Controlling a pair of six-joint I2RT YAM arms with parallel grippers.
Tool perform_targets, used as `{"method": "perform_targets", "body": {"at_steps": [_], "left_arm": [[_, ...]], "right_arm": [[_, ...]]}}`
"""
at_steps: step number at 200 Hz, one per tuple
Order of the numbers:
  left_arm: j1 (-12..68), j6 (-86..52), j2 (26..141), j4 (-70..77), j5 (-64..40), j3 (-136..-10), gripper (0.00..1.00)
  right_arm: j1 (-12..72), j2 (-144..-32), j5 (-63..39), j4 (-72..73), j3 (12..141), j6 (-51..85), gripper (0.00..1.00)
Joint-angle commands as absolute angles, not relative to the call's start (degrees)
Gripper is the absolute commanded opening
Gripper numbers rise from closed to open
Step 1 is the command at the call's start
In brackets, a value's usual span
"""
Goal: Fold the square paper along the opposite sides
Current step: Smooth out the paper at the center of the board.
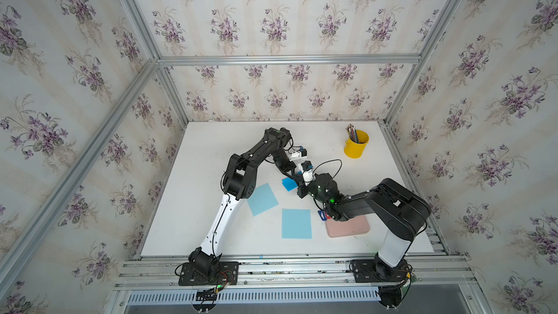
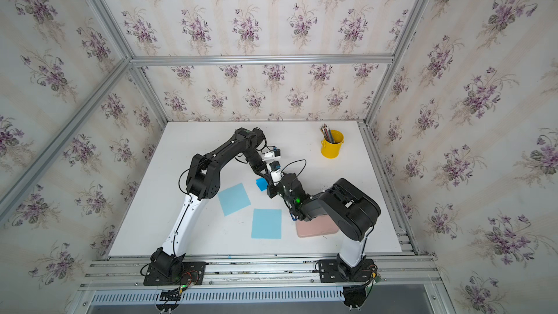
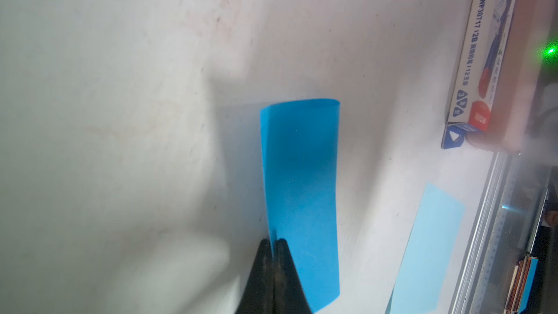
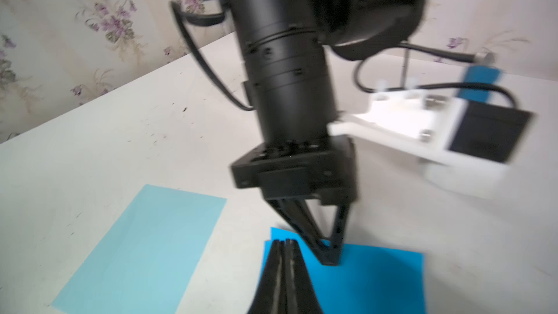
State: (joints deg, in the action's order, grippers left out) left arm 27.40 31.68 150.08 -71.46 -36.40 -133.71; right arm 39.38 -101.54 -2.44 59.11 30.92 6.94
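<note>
- The dark blue paper (image 3: 302,176) is lying doubled over on the counter (image 1: 211,152), its fold still rounded.
- The left fingers (image 3: 265,255) and right fingers (image 4: 273,264) are closed, the left tips meeting its edge.
- The creasing step seems to be under way; next, the fold is needing a firm press along its length.

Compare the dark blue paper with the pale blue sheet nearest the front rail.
The dark blue paper is deeper in colour than the pale blue sheet. The dark blue paper is folded over and shows smaller; the pale blue sheet lies open and flat. Both lie on the white table.
</note>
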Motion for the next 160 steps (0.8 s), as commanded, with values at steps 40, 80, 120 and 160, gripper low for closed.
{"method": "perform_targets", "body": {"at_steps": [40, 80, 120, 160], "left_arm": [[29.21, 33.79, 149.68, -70.62, -32.13, -132.16, 0.00], [29.79, 34.29, 148.67, -70.66, -31.05, -131.06, 0.00], [29.79, 34.08, 148.33, -70.66, -30.41, -131.00, 0.00], [29.80, 34.54, 148.89, -71.02, -29.36, -131.22, 0.00]], "right_arm": [[34.57, -103.61, -8.88, 73.66, 24.52, 12.83, 0.00], [35.35, -108.98, -8.28, 74.48, 26.59, 16.83, 0.00], [36.05, -112.11, -2.81, 70.42, 29.08, 20.27, 0.00], [36.10, -114.94, 0.79, 68.45, 29.49, 23.40, 0.00]]}}
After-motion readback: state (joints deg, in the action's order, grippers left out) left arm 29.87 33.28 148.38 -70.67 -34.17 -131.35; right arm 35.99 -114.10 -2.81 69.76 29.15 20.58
